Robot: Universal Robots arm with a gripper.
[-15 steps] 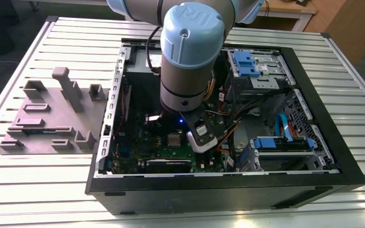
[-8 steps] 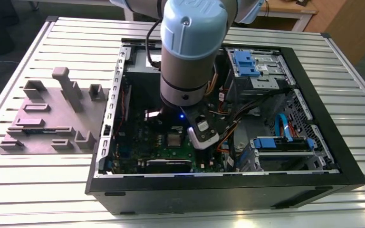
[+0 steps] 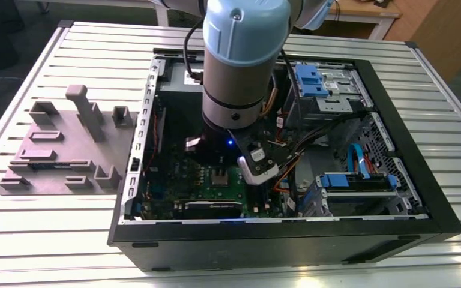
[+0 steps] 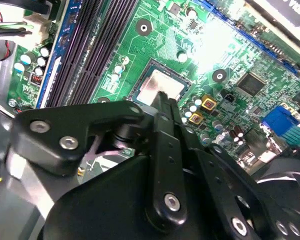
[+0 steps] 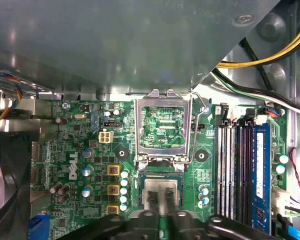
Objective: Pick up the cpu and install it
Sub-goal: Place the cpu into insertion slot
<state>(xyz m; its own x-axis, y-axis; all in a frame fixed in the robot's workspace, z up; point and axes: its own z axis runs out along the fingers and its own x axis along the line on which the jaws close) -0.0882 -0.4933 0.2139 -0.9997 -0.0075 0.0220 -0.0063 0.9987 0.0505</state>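
we judge step: seating, late in install. cpu lies flat in socket on green motherboard, inside open pc case on slatted surface. claw narrow, fingertips close together over chip's silver top, not round its edges; touching or just above, we cannot tell. load frame hinged open, lever raised: chip not yet clamped. any move from here calls for straight, gentle motion, no sideways drag on chip.

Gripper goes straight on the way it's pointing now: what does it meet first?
The cpu, lying directly under the gripper on the motherboard. Depth is unclear, so it may already be touching.
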